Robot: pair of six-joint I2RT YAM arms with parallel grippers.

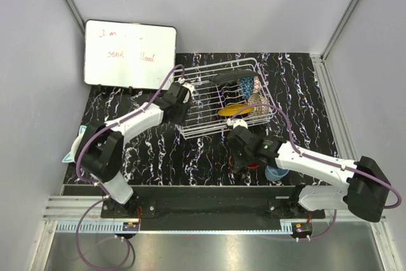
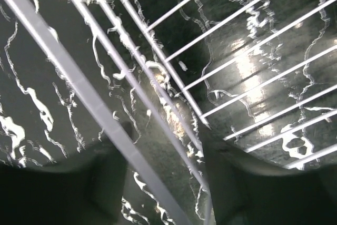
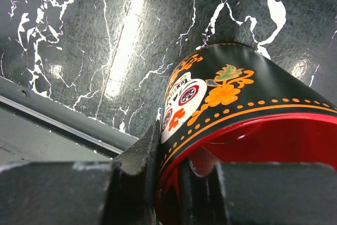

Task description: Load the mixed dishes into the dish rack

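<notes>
Gripping the black mug [image 3: 237, 93] beside the rack [image 1: 203, 103]
My right gripper [image 3: 168, 167] pinches its rim, just near of the rack; my left gripper [image 2: 163, 172] gapes, jaws apart, around the rack's left rail.

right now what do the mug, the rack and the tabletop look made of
The mug, pinched at its wall by the right gripper: likely glazed ceramic, glossy black outside with printed skull and flowers, shiny red inside. The dish rack: thin rods, probably white-coated metal wire. The tabletop: black with white veins, polished by its glare; stone or laminate, cannot tell.
</notes>
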